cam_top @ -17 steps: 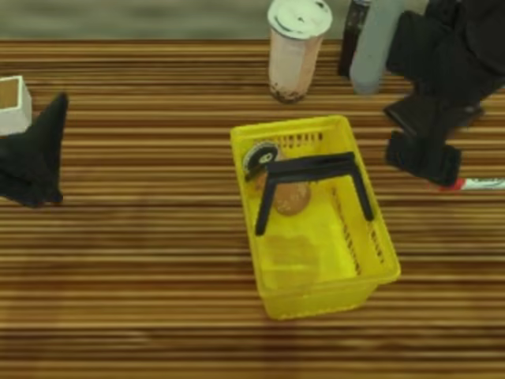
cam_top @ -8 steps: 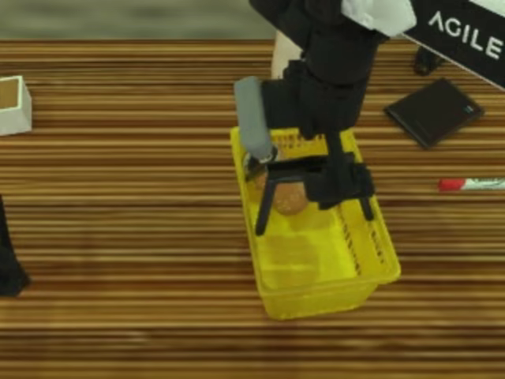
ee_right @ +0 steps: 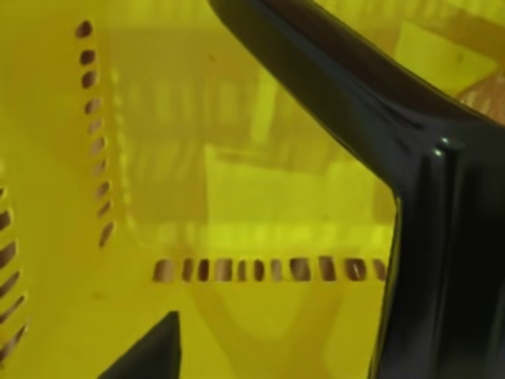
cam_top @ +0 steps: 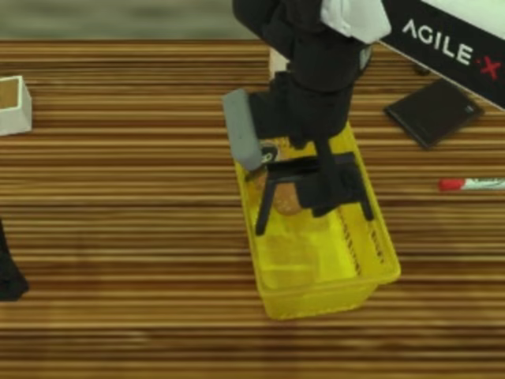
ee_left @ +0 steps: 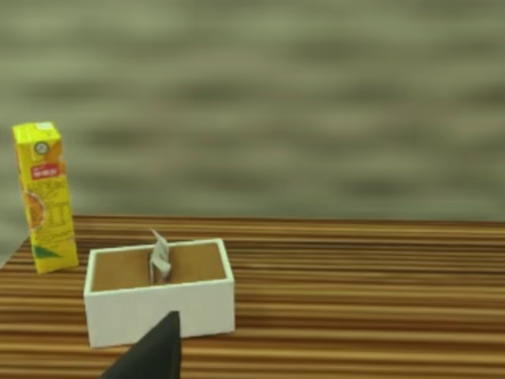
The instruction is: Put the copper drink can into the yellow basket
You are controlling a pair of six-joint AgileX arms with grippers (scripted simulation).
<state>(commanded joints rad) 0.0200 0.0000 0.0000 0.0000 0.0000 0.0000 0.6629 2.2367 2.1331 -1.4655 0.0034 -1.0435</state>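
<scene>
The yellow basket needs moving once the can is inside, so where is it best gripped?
Judging by its pose, take the black handle at its top bar, from above: it arches over the yellow basket, clear of the walls.

White lettering "AGILE X" stands on the right arm (cam_top: 450,47); the yellow carton's (ee_left: 45,197) print is unreadable.

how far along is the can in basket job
Looks done: the can lies inside the basket, under its black handle. In hand: the right end effector is down in the basket beside the can; the right wrist view shows mostly yellow walls and the handle, with one fingertip and a bit of the can at the edges, so whether it holds anything cannot be told. Left: probably just lifting the right arm clear. The left arm is parked at the table's left edge.
</scene>
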